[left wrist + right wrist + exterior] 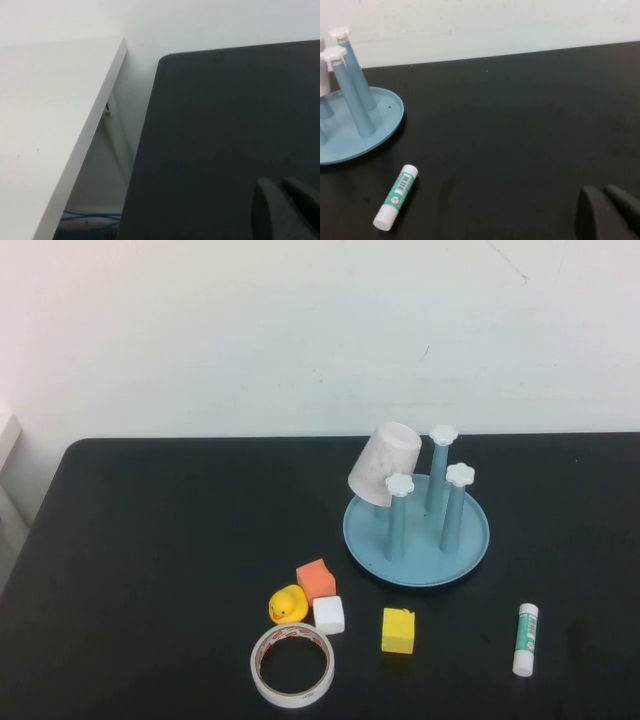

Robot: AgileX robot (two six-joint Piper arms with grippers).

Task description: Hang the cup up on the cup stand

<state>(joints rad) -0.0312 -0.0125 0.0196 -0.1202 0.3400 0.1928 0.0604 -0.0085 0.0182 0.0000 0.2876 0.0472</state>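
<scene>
Wrist views: left gripper (280, 185), right gripper (604, 191) over table (225, 125).

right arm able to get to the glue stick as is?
Probably yes. The glue stick lies alone on bare table right of the cup stand, and the right gripper is high above the table nearby. The left gripper is parked far left.

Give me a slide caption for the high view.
Pink cup hangs inverted, tilted on the cup stand; no gripper in this view.
</scene>
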